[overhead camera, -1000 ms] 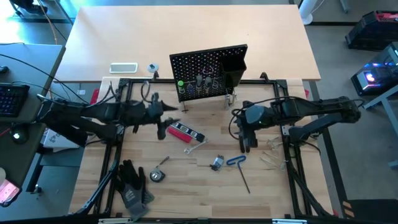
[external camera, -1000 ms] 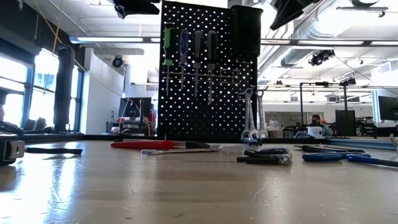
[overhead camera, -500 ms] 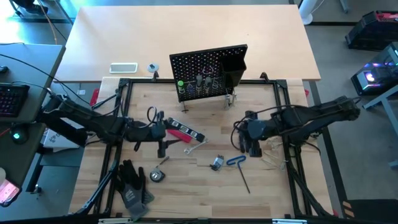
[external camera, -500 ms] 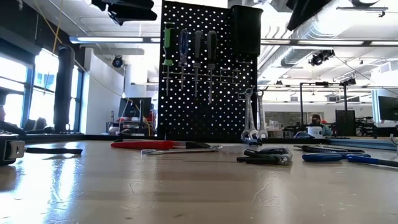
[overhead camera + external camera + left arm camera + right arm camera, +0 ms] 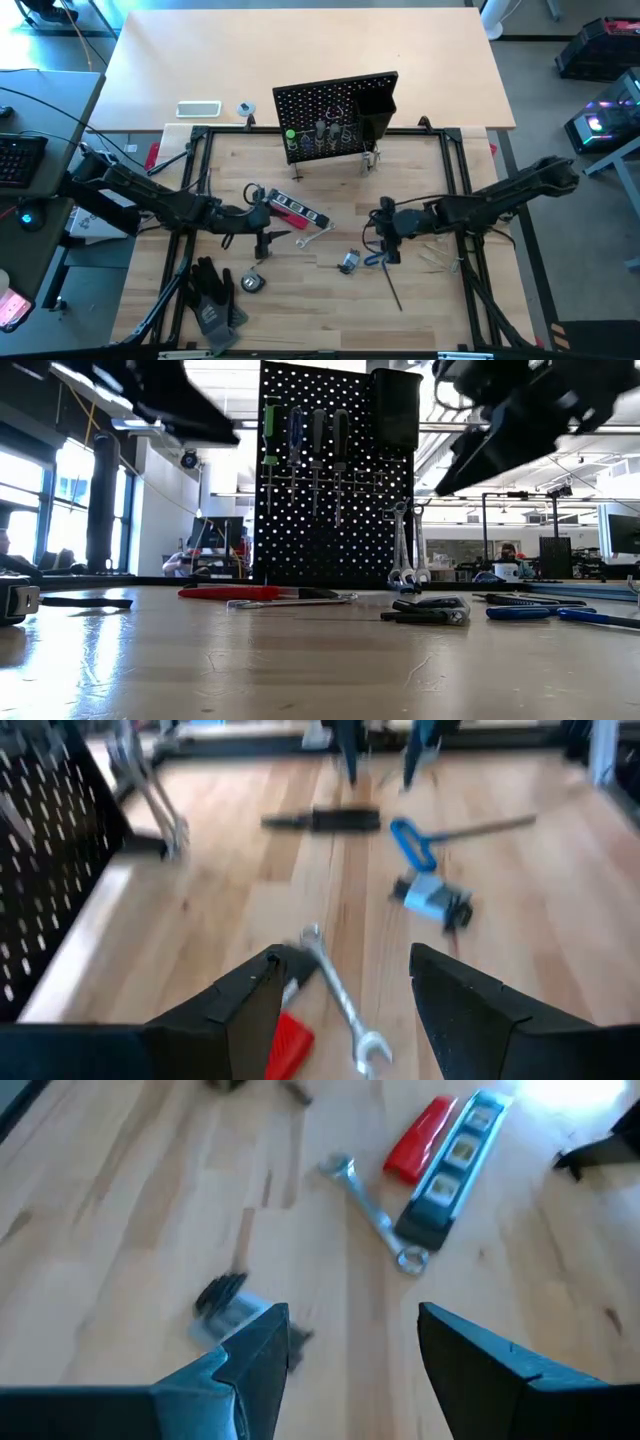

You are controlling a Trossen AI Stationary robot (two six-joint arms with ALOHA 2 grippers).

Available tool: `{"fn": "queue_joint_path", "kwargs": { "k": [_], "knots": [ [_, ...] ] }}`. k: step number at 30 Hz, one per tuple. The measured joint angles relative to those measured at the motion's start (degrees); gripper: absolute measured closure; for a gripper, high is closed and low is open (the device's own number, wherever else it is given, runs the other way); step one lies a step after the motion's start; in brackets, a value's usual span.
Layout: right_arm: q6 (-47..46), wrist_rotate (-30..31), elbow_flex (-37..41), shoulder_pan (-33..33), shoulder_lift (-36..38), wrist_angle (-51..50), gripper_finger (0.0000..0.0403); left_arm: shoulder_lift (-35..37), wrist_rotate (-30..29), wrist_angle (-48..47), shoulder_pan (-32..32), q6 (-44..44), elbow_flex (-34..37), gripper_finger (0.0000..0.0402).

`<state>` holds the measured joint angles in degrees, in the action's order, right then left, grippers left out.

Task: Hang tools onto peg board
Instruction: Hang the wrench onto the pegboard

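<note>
Surface (image 5: 300, 300) being occupied by peg board (image 5: 335, 115), standing upright at far side, screwdrivers and wrenches already hung.

Left pincer (image 5: 262, 243) being held low, fingers apart, nothing gripped. Right pincer (image 5: 389, 245) likewise spread and empty, being held over blue-handled hex key (image 5: 384, 270).

Loose silver wrench (image 5: 314, 237) being left flat between both pincers, beside red-black flat tool (image 5: 296, 211). Wrench being judged nearer left pincer, just ahead of its fingers, long axis running diagonally away from them in left wrist view (image 5: 340, 1000).
</note>
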<state>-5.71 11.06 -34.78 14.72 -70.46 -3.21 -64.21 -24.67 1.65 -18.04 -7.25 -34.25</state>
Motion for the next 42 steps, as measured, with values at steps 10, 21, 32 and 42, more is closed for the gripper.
{"fn": "queue_joint_path", "kwargs": {
  "k": [10,21,32,42],
  "knots": [
    [3.35,-3.07,12.81,-5.88,-3.31,32.88,0.019,-14.71,3.88,11.12,0.0,-3.77,2.65,0.0192],
    [9.38,-4.73,6.4,-10.42,-18.21,34.9,0.019,-30.07,5.11,16.07,1.41,-11.23,2.3,0.0194],
    [9.19,-16.58,-0.54,-17.85,-34.6,37.36,0.019,-37.78,4.94,19.08,2.24,-12.13,0.67,0.0281],
    [9.28,-20.8,-4.4,-19.12,-43.08,38.56,0.0246,-37.8,5.89,18.3,3.1,-10.4,0.71,0.0327]
  ]
}}
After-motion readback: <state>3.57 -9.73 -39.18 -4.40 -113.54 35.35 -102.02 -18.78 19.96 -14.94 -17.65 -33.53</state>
